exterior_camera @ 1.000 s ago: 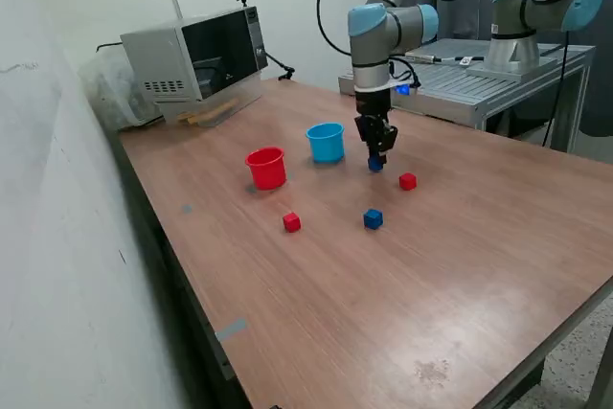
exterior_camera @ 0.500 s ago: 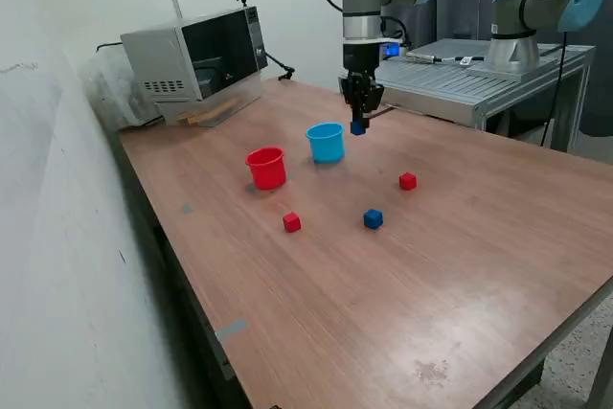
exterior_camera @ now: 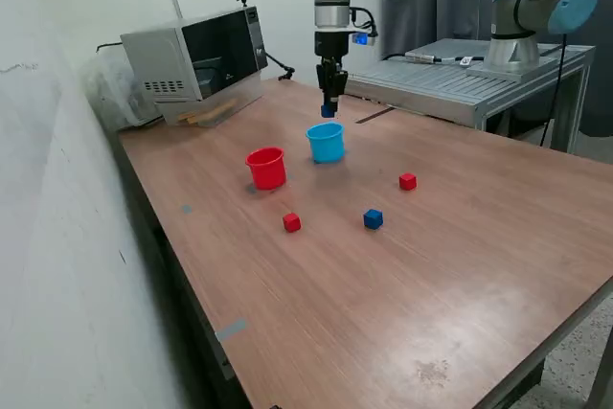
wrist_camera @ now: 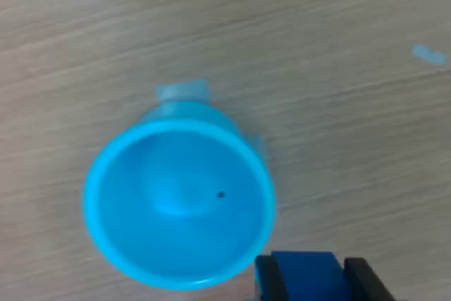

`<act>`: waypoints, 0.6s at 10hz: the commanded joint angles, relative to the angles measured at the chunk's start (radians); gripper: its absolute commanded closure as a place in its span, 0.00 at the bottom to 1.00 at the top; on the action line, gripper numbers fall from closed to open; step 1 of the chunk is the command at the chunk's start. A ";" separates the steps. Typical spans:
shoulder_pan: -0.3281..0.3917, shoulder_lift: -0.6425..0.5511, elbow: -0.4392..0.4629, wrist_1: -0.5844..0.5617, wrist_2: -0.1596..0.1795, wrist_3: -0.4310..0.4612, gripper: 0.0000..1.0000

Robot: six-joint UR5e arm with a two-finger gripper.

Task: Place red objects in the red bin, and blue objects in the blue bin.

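While we look across the broad wooden table (exterior_camera: 460, 265), the biggest task items on it are the two small round plastic cups: the light blue cup (exterior_camera: 326, 142) and, just beside it toward the exterior view's left, the red cup (exterior_camera: 266, 168). Our two-finger gripper (exterior_camera: 328, 109) hangs above the light blue cup, and the wrist view shows that cup's open mouth (wrist_camera: 177, 202) empty inside. Smaller are the loose cubes on the table: one red cube (exterior_camera: 408, 181), another red cube (exterior_camera: 291, 223) and one dark blue cube (exterior_camera: 373, 219), all well apart from the cups. We judge these cubes light, stiff and flat-sided, so they are best pinched across two opposite faces. Our fingers (wrist_camera: 266, 280) are narrowly spaced and clamped on the other dark blue cube (wrist_camera: 307, 274), which sits over the cup's rim rather than its centre.
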State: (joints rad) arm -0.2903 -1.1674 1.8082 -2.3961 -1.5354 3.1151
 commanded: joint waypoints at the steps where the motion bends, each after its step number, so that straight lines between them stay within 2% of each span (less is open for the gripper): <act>1: -0.038 0.015 -0.004 0.002 0.001 -0.010 1.00; 6: -0.047 0.014 0.003 -0.009 0.000 -0.009 1.00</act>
State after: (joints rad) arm -0.3281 -1.1546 1.8084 -2.3996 -1.5350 3.1062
